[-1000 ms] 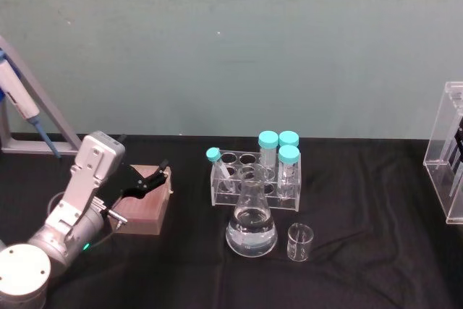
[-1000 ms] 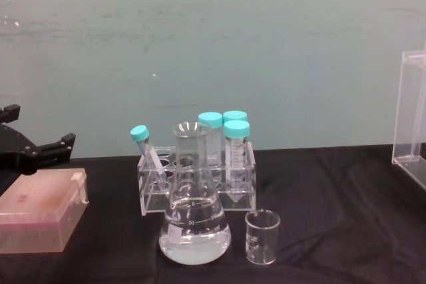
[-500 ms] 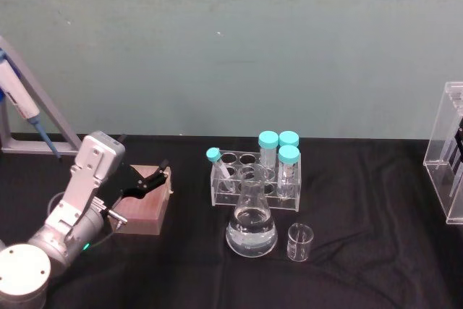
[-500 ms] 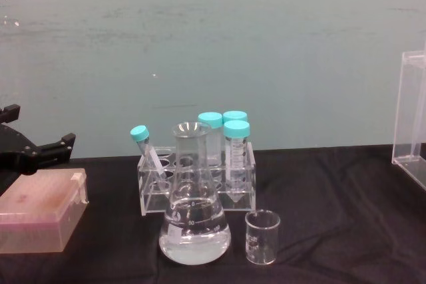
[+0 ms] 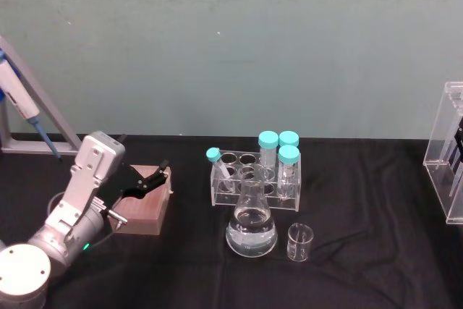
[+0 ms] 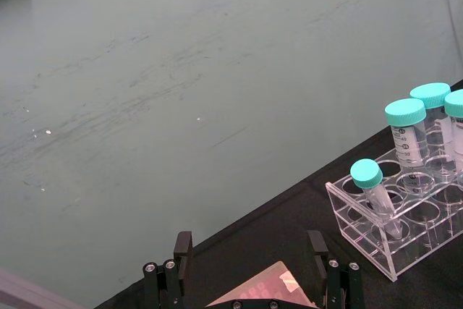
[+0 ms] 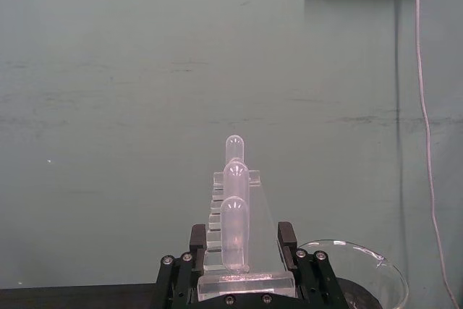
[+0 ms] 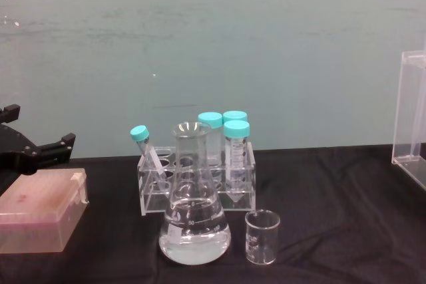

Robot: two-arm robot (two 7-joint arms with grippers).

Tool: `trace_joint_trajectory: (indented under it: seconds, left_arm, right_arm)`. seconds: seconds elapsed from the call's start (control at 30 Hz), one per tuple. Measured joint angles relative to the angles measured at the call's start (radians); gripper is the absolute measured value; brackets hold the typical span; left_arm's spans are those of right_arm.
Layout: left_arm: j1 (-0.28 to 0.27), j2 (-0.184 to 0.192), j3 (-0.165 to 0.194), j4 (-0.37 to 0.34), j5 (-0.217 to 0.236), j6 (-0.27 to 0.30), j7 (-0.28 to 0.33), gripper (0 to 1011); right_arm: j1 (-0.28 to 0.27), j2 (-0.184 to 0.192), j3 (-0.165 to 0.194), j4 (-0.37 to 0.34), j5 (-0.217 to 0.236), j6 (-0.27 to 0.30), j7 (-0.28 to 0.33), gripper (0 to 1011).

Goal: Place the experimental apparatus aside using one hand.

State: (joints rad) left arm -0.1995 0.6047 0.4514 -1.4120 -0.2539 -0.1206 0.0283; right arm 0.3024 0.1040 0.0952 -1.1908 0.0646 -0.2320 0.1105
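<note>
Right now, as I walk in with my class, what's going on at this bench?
The left hand hovers open above a pinkish box at the left of the table, holding nothing. Mid-table, the conical flask and the small beaker stand in front of a rack of blue-capped tubes, none touched. The acrylic stand sits at the far right. The right hand is at a clear test-tube rack; I cannot tell whether it grips it.

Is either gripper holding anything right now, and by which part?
Left gripper holds nothing, open over the pink box. Right gripper: cannot tell whether it grips the clear rack.
</note>
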Motion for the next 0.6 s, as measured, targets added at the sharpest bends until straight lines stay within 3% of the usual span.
trace_joint_trajectory:
  seconds: [0.17, 0.6]
  left_arm:
    - [0.000, 0.000, 0.000, 0.000, 0.000, 0.000, 0.000, 1000]
    - [0.000, 0.000, 0.000, 0.000, 0.000, 0.000, 0.000, 1000]
  right_arm:
    - [0.000, 0.000, 0.000, 0.000, 0.000, 0.000, 0.000, 653]
    - [0.000, 0.000, 0.000, 0.000, 0.000, 0.000, 0.000, 1000]
